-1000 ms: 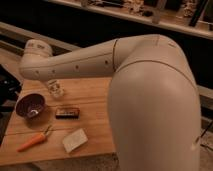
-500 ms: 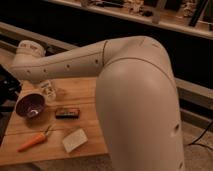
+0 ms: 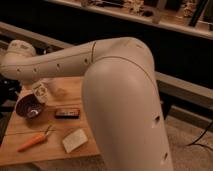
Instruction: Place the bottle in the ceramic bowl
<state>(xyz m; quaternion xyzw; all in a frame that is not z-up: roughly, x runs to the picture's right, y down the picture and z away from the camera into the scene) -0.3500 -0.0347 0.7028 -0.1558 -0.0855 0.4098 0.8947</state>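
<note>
The ceramic bowl (image 3: 28, 107) is dark maroon with a glossy inside and sits at the left of the wooden table (image 3: 60, 127). The small whitish bottle (image 3: 40, 92) hangs tilted just above the bowl's right rim. My gripper (image 3: 39, 86) reaches down from under the white forearm and is shut on the bottle's top. The forearm hides most of the fingers.
A black flat rectangular object (image 3: 66, 113) lies right of the bowl. An orange carrot (image 3: 32, 141) and a pale wedge-shaped block (image 3: 75, 140) lie near the table's front edge. My big white arm (image 3: 120, 100) covers the table's right side. A dark ledge runs behind.
The arm has swung left, carrying the bottle from the table's middle to the right rim of the bowl. The other objects have not moved.
</note>
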